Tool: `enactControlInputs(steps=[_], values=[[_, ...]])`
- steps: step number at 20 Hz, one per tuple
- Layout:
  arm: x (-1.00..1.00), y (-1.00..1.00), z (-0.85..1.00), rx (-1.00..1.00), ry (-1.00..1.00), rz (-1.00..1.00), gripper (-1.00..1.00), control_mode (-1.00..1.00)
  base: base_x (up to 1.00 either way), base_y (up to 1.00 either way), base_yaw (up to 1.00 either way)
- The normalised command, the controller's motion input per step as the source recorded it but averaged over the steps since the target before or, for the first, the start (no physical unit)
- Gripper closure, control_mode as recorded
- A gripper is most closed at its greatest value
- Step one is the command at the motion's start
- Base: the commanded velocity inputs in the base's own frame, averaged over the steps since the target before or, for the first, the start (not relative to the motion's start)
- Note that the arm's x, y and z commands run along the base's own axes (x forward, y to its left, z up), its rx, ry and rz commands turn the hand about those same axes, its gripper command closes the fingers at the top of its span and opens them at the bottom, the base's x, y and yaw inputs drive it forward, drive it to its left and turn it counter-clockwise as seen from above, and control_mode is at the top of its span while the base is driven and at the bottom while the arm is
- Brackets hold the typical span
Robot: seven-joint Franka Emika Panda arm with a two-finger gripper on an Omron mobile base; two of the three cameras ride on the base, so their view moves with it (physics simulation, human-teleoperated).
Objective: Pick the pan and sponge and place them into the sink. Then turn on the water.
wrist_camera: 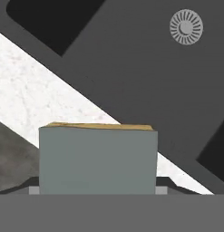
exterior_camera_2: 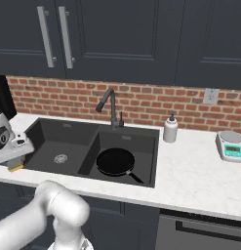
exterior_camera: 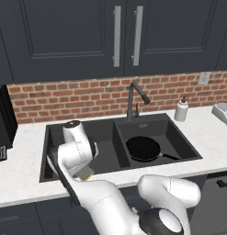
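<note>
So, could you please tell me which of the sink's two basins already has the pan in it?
The right basin, below the faucet, holds the pan; the left basin shows just its bare drain.

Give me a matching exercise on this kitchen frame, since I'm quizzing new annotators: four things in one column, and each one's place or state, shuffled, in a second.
Things:
1. pan
2. sponge
3. soap bottle
4. kitchen scale

Places or states:
A. on the counter, far right
B. between the gripper's fingers, above the counter in front of the sink's left basin
C. lying in the right basin
D. upright on the counter, just right of the sink

Pairs: 1-C, 2-B, 3-D, 4-A
</note>
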Motion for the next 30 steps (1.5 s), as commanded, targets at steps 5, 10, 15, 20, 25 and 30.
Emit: enactControlInputs(steps=[5,10,15,20,25,30], values=[[-0.22,-0.89,0.88,0.06,-0.13,0.01,1.0,-1.0,0.0,0.0,0.0],[-0.05,-0.87,0.89,0.06,-0.08,0.0,1.0,-1.0,0.0,0.0,0.0],[0.0,-0.91,0.65,0.04,-0.04,0.0,1.0,-1.0,0.0,0.0,0.0],[0.0,-0.97,0.25,0.03,-0.01,0.02,1.0,-1.0,0.0,0.0,0.0],[0.0,-1.0,0.03,0.09,-0.05,0.07,1.0,-1.0,0.0,0.0,0.0],[0.0,-0.96,0.03,0.2,-0.02,0.05,1.0,-1.0,0.0,0.0,0.0]])
